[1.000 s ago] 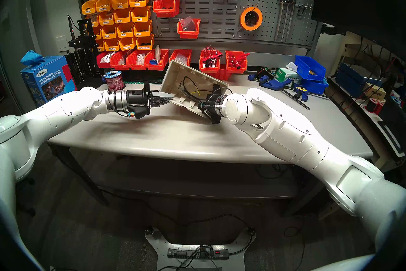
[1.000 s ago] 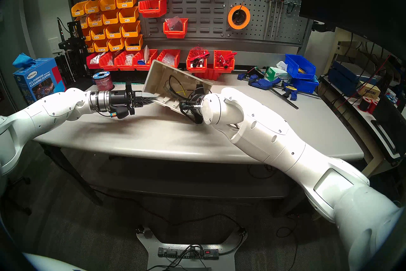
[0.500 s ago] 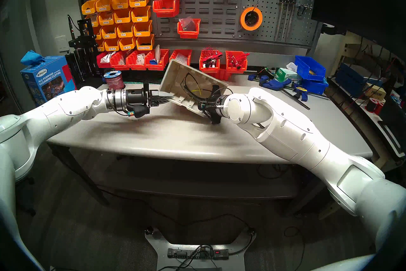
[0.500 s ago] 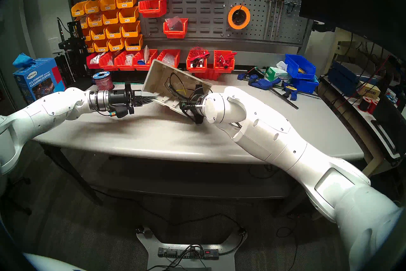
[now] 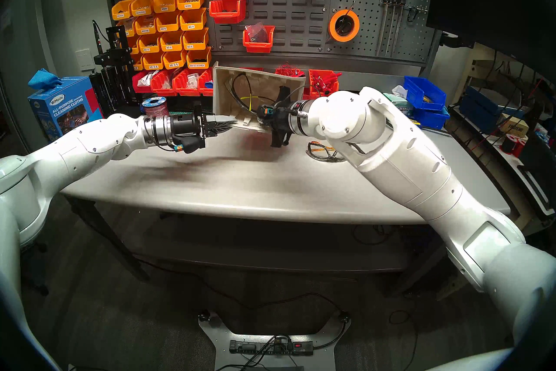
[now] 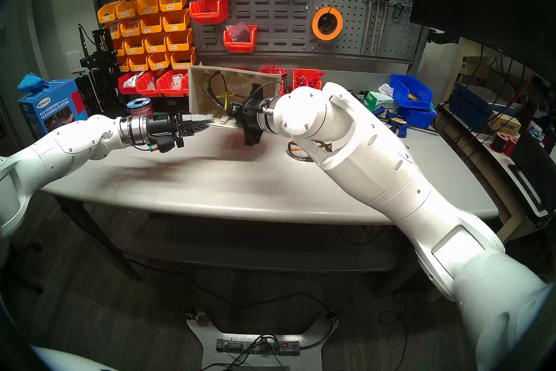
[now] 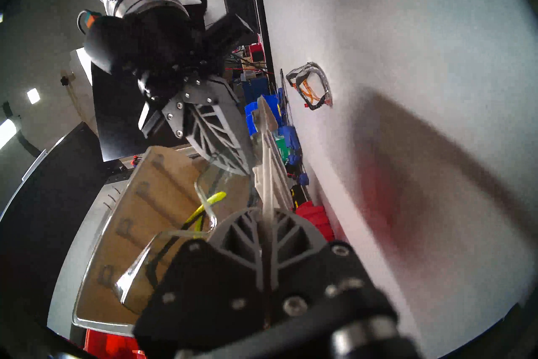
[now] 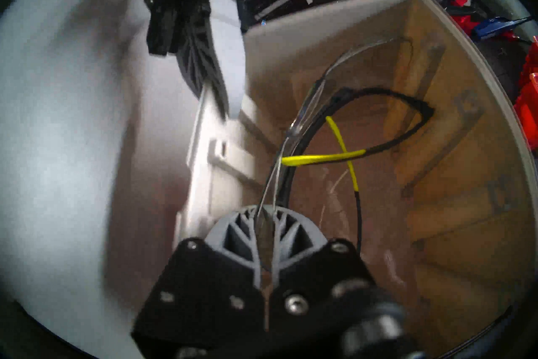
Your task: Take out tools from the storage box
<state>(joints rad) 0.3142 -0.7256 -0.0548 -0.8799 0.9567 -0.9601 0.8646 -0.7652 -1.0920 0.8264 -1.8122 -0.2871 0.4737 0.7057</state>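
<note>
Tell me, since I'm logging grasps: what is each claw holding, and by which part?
Left claw is shut on the box at its low front lip. Right claw is shut on the clear lens edge of the glasses inside it.

Overhead room light was dim, casting soft arm shadows on the table [image 5: 240, 186]. Wrist views were motion-blurred; fisheye rims darkened every edge beyond the table.

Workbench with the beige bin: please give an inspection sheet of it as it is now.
Surface: grey table, bare at front.
Job's things: beige plastic bin lifted, tilted; grey-and-yellow safety glasses inside; orange-and-black safety glasses on table.
Clutter: blue clamps, blue bins, wire spool.
Grippers: left gripper shut on bin's lip; right gripper shut on grey-and-yellow glasses' lens.
Cables: power strip on floor.
Surroundings: pegboard, orange bins.
</note>
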